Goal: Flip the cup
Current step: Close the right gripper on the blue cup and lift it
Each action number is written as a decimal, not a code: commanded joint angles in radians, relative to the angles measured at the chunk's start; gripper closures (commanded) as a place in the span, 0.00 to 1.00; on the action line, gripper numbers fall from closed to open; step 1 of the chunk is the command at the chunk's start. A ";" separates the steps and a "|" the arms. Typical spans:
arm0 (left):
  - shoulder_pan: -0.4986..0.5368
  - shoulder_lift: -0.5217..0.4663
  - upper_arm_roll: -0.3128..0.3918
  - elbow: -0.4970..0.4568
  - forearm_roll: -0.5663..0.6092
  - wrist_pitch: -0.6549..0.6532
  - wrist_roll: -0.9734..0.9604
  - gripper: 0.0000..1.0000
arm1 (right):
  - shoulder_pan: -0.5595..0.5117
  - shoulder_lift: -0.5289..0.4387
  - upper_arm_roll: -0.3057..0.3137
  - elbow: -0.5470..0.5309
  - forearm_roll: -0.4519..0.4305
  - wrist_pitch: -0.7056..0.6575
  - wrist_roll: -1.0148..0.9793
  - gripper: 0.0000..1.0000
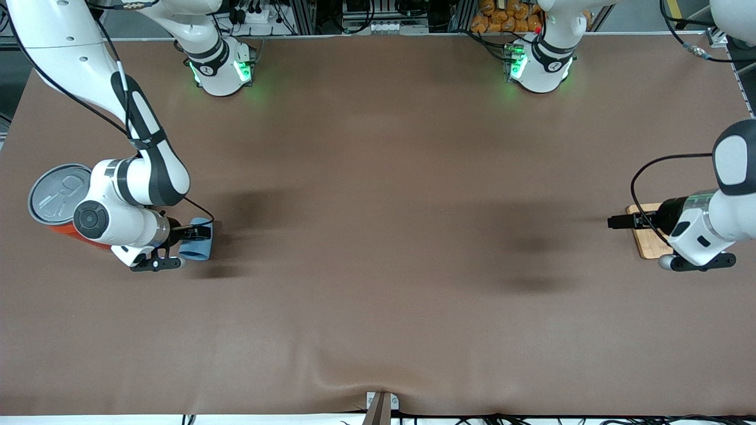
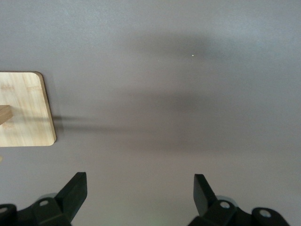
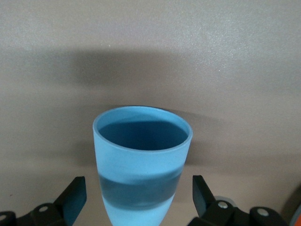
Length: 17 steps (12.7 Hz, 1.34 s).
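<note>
The light-blue cup (image 1: pixel 198 248) lies on its side on the brown table near the right arm's end. In the right wrist view the cup (image 3: pixel 141 150) has its darker blue mouth turned away from the wrist and its narrow base toward it. My right gripper (image 1: pixel 204 231) is low at the table and open, with the cup between its fingers (image 3: pixel 75 195) and a gap showing on each side. My left gripper (image 1: pixel 614 222) is open and empty near the left arm's end of the table, and that arm is moving.
A big orange can with a grey pull-tab lid (image 1: pixel 56 192) stands beside the right wrist, toward the table's end. A wooden board (image 1: pixel 647 233) lies under the left wrist and also shows in the left wrist view (image 2: pixel 23 110).
</note>
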 commanded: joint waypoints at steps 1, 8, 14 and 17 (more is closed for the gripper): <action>-0.012 -0.008 -0.005 0.012 -0.015 0.013 0.003 0.00 | -0.013 0.001 0.007 -0.011 0.008 0.034 -0.018 0.19; -0.015 0.001 -0.005 0.009 -0.015 0.022 0.003 0.00 | -0.017 0.039 0.007 -0.009 0.008 0.063 -0.019 0.21; -0.015 0.001 -0.010 0.009 -0.015 0.033 0.003 0.00 | -0.010 0.029 0.010 0.000 0.008 0.051 -0.055 0.86; -0.016 0.004 -0.011 0.007 -0.015 0.033 0.003 0.00 | 0.001 0.015 0.062 0.085 0.008 -0.088 -0.088 0.87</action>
